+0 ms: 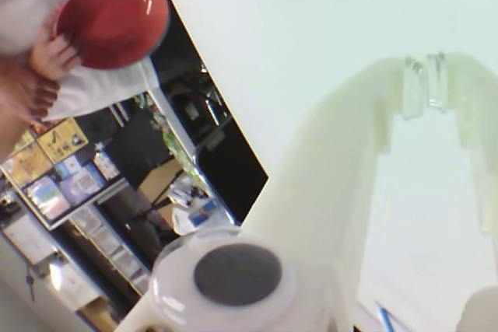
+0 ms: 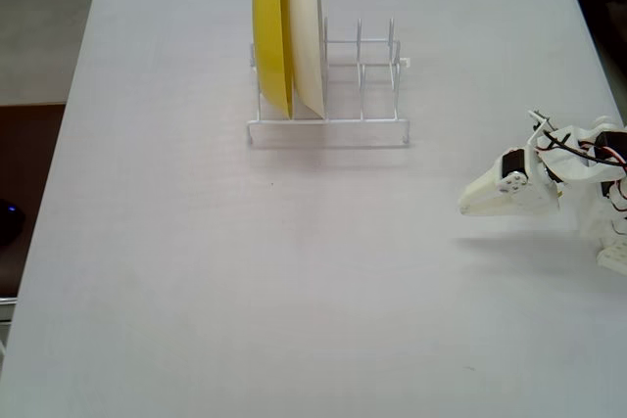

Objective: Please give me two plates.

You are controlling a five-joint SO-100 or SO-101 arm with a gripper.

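Note:
In the wrist view a person's hand (image 1: pixel 50 56) holds the orange plate (image 1: pixel 113 19) at the top left, beyond the table's edge. A thin dark bluish edge runs along its right rim; I cannot tell whether that is the light blue plate. Neither plate shows in the fixed view. My gripper (image 1: pixel 426 83) is shut and empty, its fingertips close together over the white table. In the fixed view the gripper (image 2: pixel 465 209) is low over the table at the right edge, pointing left, far from the rack.
A white wire rack (image 2: pixel 328 122) stands at the back middle of the table (image 2: pixel 245 291), holding an upright yellow plate (image 2: pixel 271 31) and a cream-white plate (image 2: pixel 307 31); its right slots are empty. Shelves and clutter show beyond the table in the wrist view.

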